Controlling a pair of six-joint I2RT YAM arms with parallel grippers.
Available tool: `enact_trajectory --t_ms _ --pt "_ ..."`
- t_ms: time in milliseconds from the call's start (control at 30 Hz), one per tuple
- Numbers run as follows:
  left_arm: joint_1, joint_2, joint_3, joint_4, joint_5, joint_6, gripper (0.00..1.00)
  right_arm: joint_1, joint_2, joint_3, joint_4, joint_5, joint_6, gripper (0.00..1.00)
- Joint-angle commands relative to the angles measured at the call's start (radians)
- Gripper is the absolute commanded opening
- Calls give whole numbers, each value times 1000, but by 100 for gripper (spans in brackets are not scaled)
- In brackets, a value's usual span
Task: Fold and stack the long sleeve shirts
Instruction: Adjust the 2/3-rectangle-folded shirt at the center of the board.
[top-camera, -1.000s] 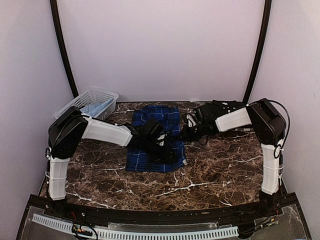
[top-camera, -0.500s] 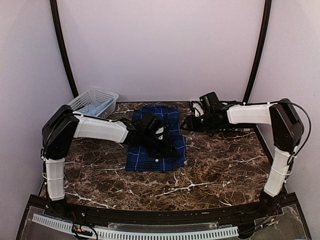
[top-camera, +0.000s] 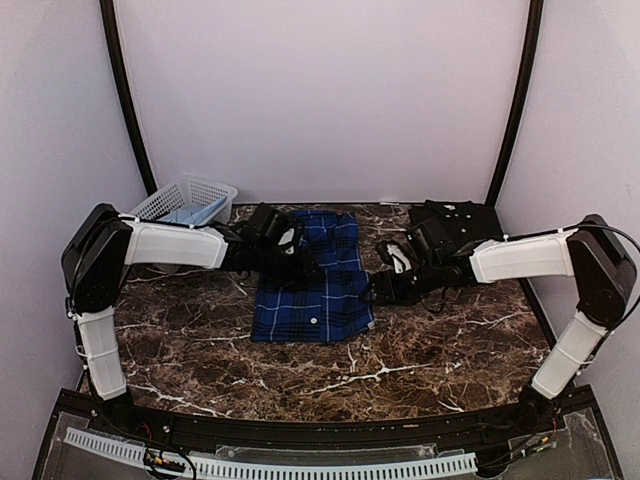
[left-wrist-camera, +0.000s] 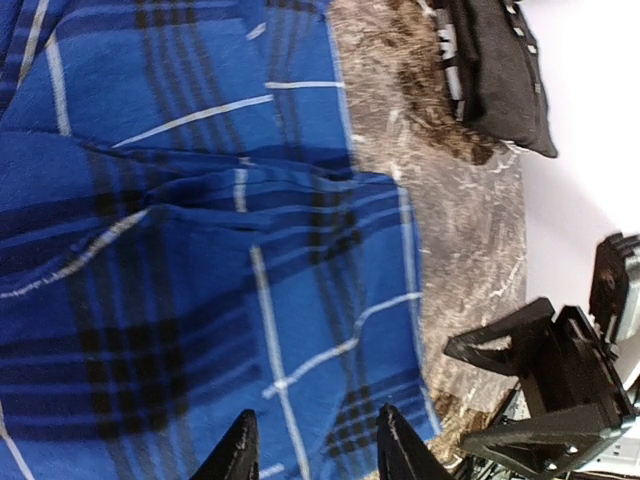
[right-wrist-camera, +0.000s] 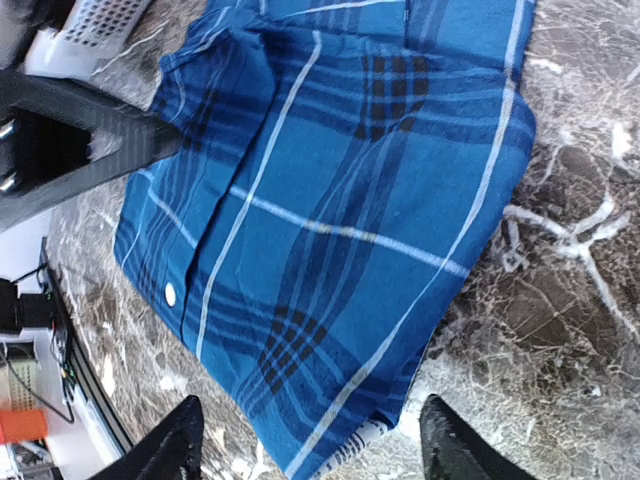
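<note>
Table (top-camera: 430, 350) under plaid shirt (top-camera: 325, 290), only partly folded; black shirt (top-camera: 455, 220) folded, apart, off plaid shirt's far-right corner. Left gripper (left-wrist-camera: 315, 455) over plaid shirt's far-left part, fingers apart, empty. Right gripper (right-wrist-camera: 310, 450) beside plaid shirt's right edge, fingers wide, empty.

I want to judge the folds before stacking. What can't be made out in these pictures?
- black shirt: in the top view the right arm covers its near left part, and the left wrist view cuts it off at the top edge. Its fold can't be judged.
- plaid shirt: in the top view the left arm hides its far left corner.
- basket: its contents are too small to name in the top view.
</note>
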Motion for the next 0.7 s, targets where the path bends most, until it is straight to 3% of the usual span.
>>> enact_trajectory --t_ms 0,333,667 --pt "7 41 -4 8 6 6 39 -16 -48 -94 204 -122 35 75" --pt "26 87 -9 -19 -24 -13 39 -34 49 -149 363 -289 103 82" --pt "28 96 -2 -24 -24 -23 39 -34 97 -161 398 -392 140 76"
